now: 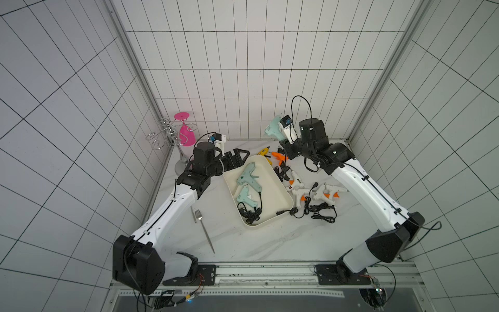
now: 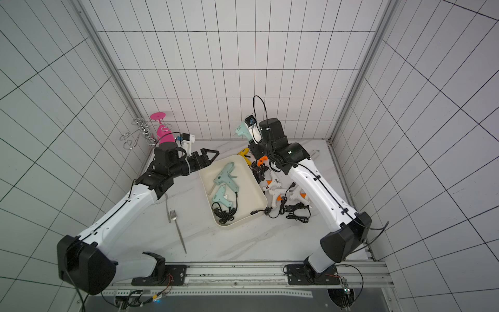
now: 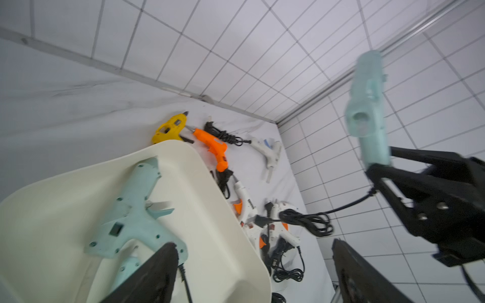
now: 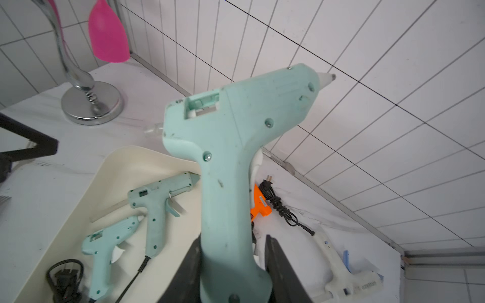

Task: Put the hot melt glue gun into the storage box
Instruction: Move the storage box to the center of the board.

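The mint-green plastic hot melt glue gun (image 4: 231, 147) is up in the air, outside the box, near its far corner. Its handle is clamped between the black fingers of the right gripper (image 4: 233, 262) and its pale nozzle points up toward the tiled back wall. The fingers hide the base of the handle. In both top views the wrist camera covers part of the gun, and in the left wrist view it is blurred.

The shallow cream-white plastic storage box (image 1: 272, 194) lies on the white marbled tabletop (image 1: 243, 243). Inside it are a larger mint-green glue gun (image 1: 245, 175), a smaller mint-green glue gun (image 1: 244, 197) and their coiled black cords (image 1: 249, 214). The left gripper (image 1: 240, 158) hovers by the box's far left corner with its fingers spread wide and nothing between them.

Beyond the box lie a yellow glue gun (image 1: 263, 152), partly hidden by the box wall in the left wrist view, and an orange glue gun (image 1: 278, 156), partly covered by the right arm. To the box's right is a pile of white glue guns with orange triggers (image 1: 297, 189) tangled with black cables (image 1: 322, 213); how many there are is hard to tell. A silver fork (image 1: 201, 224) lies left of the box. At the back left a pink plastic glass (image 1: 186, 132) hangs upside down on a chrome wire rack (image 1: 164, 135).
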You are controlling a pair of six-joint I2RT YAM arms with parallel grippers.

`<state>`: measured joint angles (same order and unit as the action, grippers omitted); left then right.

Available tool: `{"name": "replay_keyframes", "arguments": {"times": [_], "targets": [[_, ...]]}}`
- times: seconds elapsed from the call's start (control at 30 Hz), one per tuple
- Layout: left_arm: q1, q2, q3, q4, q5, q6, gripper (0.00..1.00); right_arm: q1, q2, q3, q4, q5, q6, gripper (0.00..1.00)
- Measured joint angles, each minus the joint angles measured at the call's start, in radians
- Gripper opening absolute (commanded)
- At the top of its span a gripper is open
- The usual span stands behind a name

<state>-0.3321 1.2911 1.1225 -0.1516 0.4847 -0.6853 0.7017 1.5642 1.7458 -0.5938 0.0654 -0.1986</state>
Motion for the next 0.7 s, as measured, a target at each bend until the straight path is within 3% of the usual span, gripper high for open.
{"name": "replay_keyframes", "arguments": {"times": [0.23,0.5,0.63,0.7], "targets": [[-0.011,0.050,0.000,0.216,0.116,-0.093,0.99,0.095,0.000,-0.026,0.066,0.003,0.089,0.03],[-0.023,0.124,0.000,0.370,0.130,-0.166,0.98,0.177,0.001,-0.112,0.155,0.060,0.124,0.03],[-0.022,0.145,0.000,0.436,0.102,-0.200,0.83,0.206,0.001,-0.161,0.176,0.090,0.124,0.03],[-0.019,0.154,0.000,0.468,0.090,-0.214,0.63,0.215,0.000,-0.184,0.192,0.107,0.125,0.03]]}}
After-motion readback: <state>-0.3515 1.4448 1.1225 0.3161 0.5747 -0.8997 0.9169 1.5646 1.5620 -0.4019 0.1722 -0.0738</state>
